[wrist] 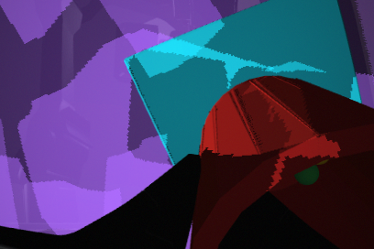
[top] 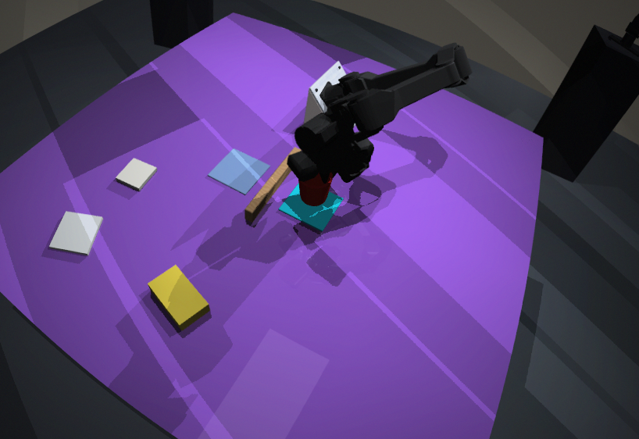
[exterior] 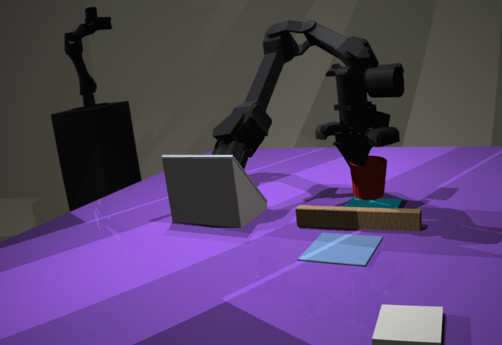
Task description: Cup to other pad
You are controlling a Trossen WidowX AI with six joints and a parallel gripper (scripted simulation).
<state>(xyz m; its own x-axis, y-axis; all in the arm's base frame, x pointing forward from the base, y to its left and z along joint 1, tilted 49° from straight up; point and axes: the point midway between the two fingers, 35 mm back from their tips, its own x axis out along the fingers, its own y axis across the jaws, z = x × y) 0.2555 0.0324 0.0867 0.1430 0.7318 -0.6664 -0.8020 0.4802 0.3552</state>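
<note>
A red cup [top: 312,194] [exterior: 370,180] [wrist: 270,115] is upright over the cyan pad [top: 311,218] [exterior: 395,202] [wrist: 179,88], its base at or just above the pad. I cannot tell whether it touches. My gripper [exterior: 361,161] is shut on the cup's wall at the rim; in the top view its fingertips are mostly hidden. A green marble [wrist: 307,175] and a sliver of a yellow one [wrist: 323,162] show inside the cup. The light blue pad [top: 237,170] [exterior: 340,250] has nothing on it.
A wooden bar [top: 269,189] [exterior: 332,217] lies between the two pads. A grey wedge [exterior: 202,191] with a white sloping face stands near the arm's base. A yellow block [top: 177,294] and two white tiles [top: 136,173] [top: 76,233] lie farther out.
</note>
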